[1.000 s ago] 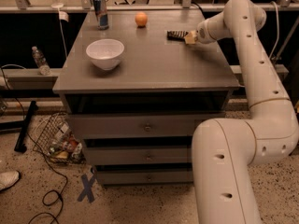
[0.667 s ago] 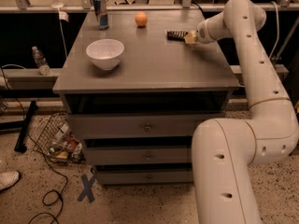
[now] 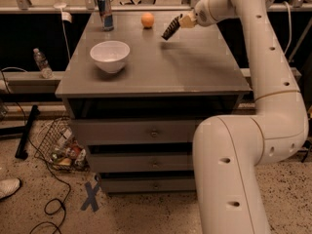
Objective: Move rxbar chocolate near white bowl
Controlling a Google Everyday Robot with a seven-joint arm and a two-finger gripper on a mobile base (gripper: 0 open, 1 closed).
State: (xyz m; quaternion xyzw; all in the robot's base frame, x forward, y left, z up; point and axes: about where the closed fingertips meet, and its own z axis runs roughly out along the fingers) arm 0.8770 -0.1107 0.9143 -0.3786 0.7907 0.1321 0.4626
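The rxbar chocolate (image 3: pixel 171 28) is a small dark flat bar, held tilted in the air above the back right of the grey table (image 3: pixel 195 67). My gripper (image 3: pixel 182 22) is shut on its upper end. The white bowl (image 3: pixel 110 55) stands on the left part of the table, well to the left of the bar and nearer the front.
A blue-silver can (image 3: pixel 104 13) stands at the back left and an orange fruit (image 3: pixel 147 20) at the back middle, just left of the bar. Drawers sit below the tabletop. A wire basket (image 3: pixel 61 143) and cables lie on the floor at left.
My gripper has lifted the bar off the tabletop and carried it left; the bar now hangs tilted above the table. The bowl, can and orange have not moved.
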